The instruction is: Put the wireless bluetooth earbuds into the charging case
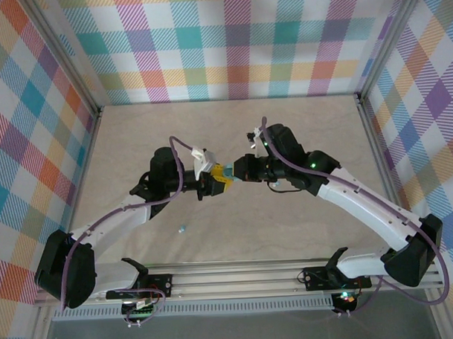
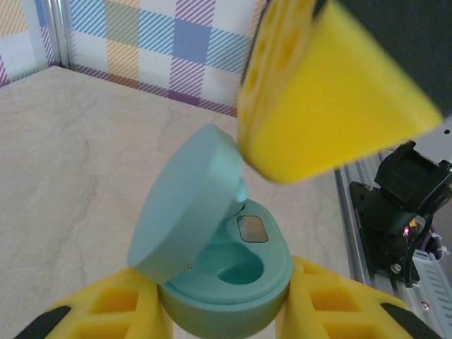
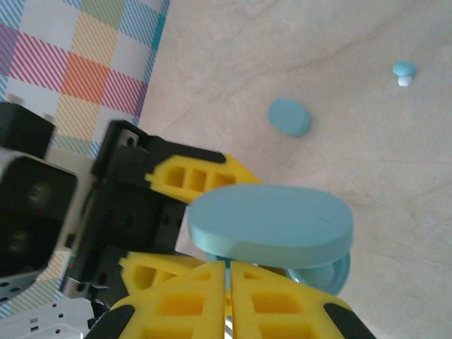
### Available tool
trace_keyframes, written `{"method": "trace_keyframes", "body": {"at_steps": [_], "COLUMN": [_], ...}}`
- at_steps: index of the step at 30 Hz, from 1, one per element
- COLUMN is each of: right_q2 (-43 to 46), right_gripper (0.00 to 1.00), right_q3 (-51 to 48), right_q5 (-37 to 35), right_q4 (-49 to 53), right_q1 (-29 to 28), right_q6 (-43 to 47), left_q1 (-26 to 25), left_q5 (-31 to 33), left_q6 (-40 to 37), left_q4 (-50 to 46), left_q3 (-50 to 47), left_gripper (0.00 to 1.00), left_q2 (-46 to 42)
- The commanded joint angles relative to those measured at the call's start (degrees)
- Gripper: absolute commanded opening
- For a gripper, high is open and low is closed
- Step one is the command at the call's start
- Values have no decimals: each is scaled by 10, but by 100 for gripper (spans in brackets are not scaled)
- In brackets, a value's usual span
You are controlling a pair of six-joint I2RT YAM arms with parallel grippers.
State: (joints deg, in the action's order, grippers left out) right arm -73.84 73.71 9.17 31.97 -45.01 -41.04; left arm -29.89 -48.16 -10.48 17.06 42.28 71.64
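Observation:
My left gripper (image 1: 218, 179) (image 2: 226, 300) is shut on the teal charging case (image 1: 225, 172) (image 2: 277, 277) and holds it above the table. The case's lid (image 2: 185, 208) (image 3: 272, 219) stands partly open, and the one well (image 2: 244, 272) that shows is bare. My right gripper (image 1: 237, 171) (image 3: 227, 270) is shut with only a hairline gap. Its fingertips (image 2: 282, 141) sit against the lid's edge, above the case base (image 3: 329, 274). One pale teal earbud (image 1: 182, 230) (image 3: 404, 69) lies on the table nearer the arm bases. The other earbud is on the table too.
Plaid walls close in the table at the back and sides. A metal rail (image 1: 238, 277) runs along the near edge.

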Motion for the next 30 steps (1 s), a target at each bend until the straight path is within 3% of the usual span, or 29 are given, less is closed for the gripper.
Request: {"method": "trace_keyframes", "body": {"at_steps": [1, 20, 30], "right_q2": [-13, -43, -80], "right_gripper": [12, 19, 20], "right_q3": [25, 55, 59], "right_q5": [-7, -27, -13], "right_q4": [-1, 56, 59], "right_q1": [-1, 18, 35], "right_q6": [20, 34, 45], "left_q1": [-6, -9, -10], "left_q5": [-18, -19, -61], "left_q6": [-15, -12, -14], "left_q4": [9, 28, 34], "left_q3": [-5, -12, -1], "left_gripper": [12, 11, 8], "left_q2": [-6, 2, 6]}}
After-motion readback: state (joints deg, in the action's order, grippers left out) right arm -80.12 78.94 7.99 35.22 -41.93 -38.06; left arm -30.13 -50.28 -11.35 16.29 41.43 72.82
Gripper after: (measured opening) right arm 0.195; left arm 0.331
